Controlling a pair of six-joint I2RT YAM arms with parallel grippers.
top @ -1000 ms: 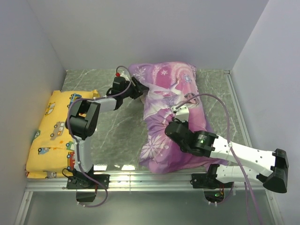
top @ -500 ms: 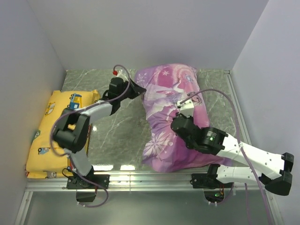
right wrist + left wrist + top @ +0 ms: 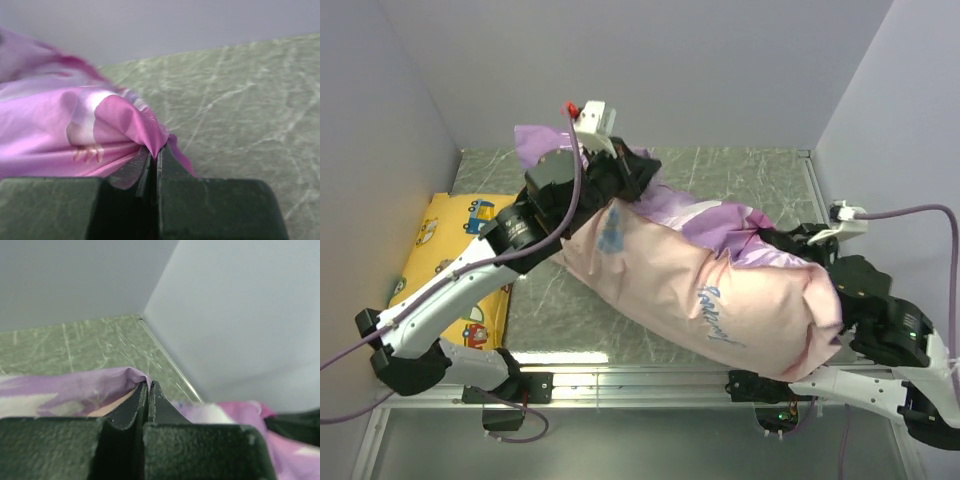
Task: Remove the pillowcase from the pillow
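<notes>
Above the counter (image 3: 720, 175), holding up the soft, light pillowcase (image 3: 700, 290), stretched pale side out, by pinching thin folds in the left tool (image 3: 148, 390) and the right tool (image 3: 156, 155), likely slipping unless gripping hems.

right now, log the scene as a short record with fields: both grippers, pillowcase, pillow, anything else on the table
left gripper: shut on the pillowcase, upper edge near the middle
right gripper: shut on the pillowcase, right end
pillowcase: stretched between both grippers, pale pink side mostly showing, bulging
pillow: no white showing; probably inside the pillowcase
yellow cushion: flat on the table, left side
table: green marbled top
</notes>
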